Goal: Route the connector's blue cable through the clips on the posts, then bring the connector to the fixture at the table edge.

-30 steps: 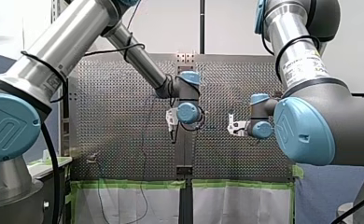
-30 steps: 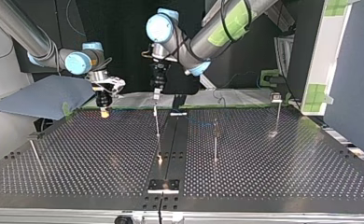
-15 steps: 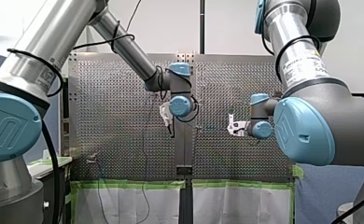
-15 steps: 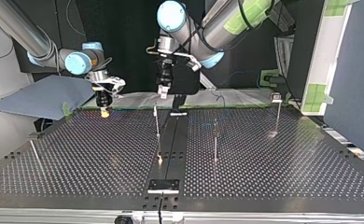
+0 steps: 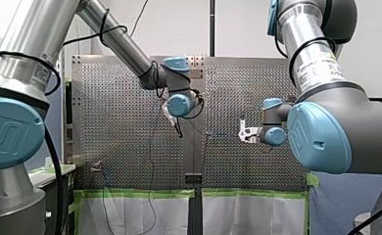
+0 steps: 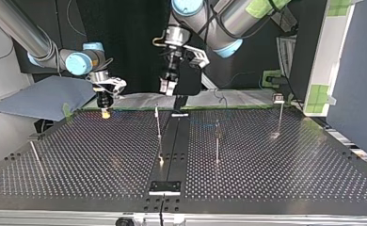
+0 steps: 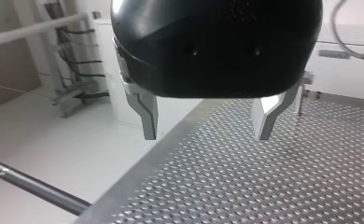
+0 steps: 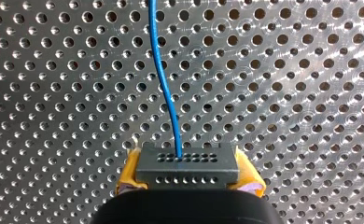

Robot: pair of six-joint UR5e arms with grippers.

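My right gripper (image 8: 187, 181) is shut on the grey connector (image 8: 187, 164), with a yellow pad on each side. The blue cable (image 8: 164, 79) leaves the connector's face and runs ahead over the perforated table. At the top view's left this gripper (image 6: 105, 111) hangs low over the table's far edge. My left gripper (image 7: 208, 125) is open, and nothing lies between its metal fingers (image 7: 147, 114). In the top view it (image 6: 168, 87) hovers above and behind the thin centre post (image 6: 158, 123). The fixture (image 6: 164, 187) sits at the table's near edge.
Two more posts (image 6: 217, 143) (image 6: 280, 115) stand at the top view's right, the farther one topped by a clip. A leaning rod (image 6: 35, 155) is at the left edge. A blue-grey cloth (image 6: 40, 96) lies beyond the table's far left corner.
My left arm has lifted off the centre post's top and drifted towards the top view's right. My right arm and the connector have stayed still.
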